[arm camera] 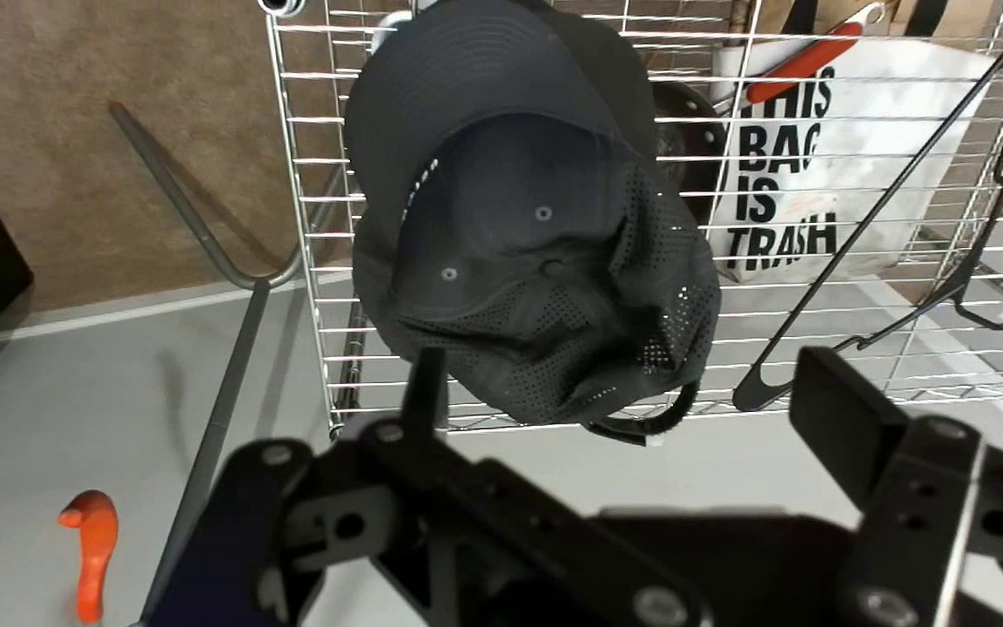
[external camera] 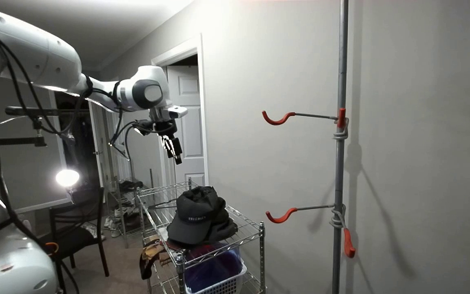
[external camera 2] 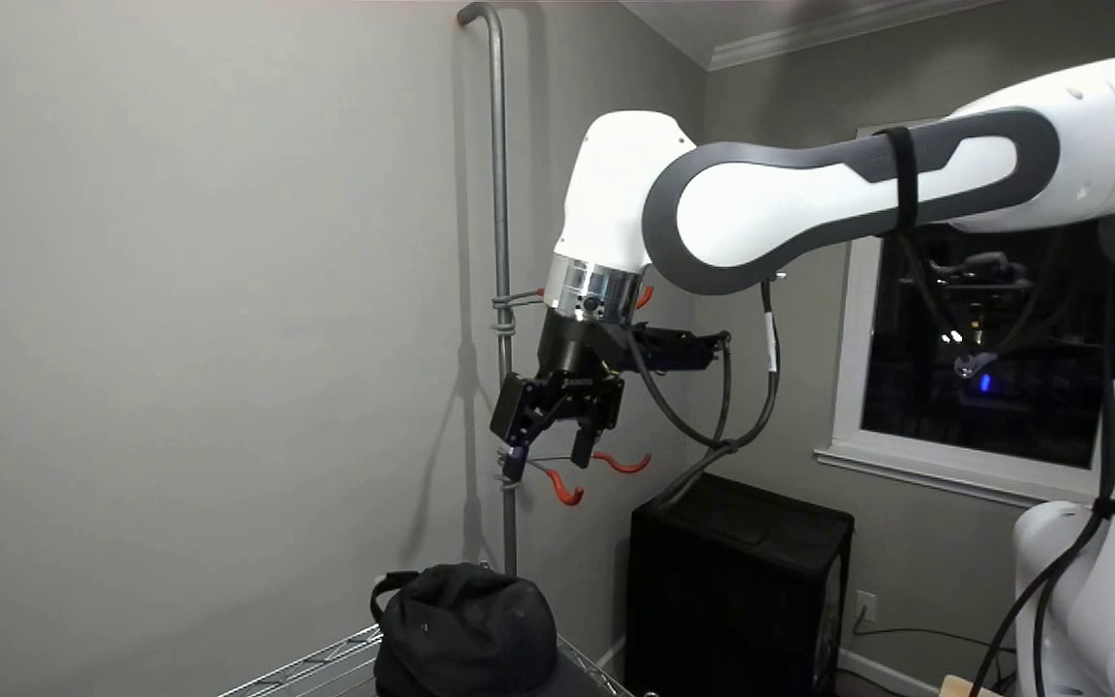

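A chrome wire rack (external camera: 262, 261) carries the things. Its top shelf (external camera: 241, 241) is a grid of thin parallel wires, edged by zigzag bracing between upright corner posts (external camera: 180, 281). A pile rests on it: a black baseball cap (external camera: 194, 216), crown up, lies over more dark cloth (external camera: 225, 230), whose shape is mostly covered. Just apart from the pile, a black clothes hanger (arm camera: 961, 280) lies on that same shelf. On the lower shelf (external camera: 162, 277) stands a white plastic basket (external camera: 222, 286) with lattice sides. In the wrist view, a white bag (arm camera: 871, 139) printed "THIS BAG IS TRASH" shows through the top shelf's wires, lower down; what it rests on is unclear.
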Available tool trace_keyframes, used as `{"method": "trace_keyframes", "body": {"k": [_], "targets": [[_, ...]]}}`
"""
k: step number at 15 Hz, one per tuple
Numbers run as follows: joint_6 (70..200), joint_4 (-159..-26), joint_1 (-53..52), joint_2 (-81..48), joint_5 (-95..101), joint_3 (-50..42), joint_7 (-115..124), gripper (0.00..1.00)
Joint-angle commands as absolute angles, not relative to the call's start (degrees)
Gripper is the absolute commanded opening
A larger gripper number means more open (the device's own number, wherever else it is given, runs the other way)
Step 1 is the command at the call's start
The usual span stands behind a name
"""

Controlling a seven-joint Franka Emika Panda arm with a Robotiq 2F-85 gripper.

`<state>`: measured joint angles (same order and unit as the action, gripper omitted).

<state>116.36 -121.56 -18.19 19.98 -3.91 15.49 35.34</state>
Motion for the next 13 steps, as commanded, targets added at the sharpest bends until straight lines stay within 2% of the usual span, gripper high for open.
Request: {"method": "trace_keyframes", "body": {"k": [1,13], "targets": [[115.8,-127.01,-15.45,25.84,-6.4,14.97,31.52,1.0],[116.14,-128.74,-12.47,27.38,-5.83,15.78,32.12,1.0]]}}
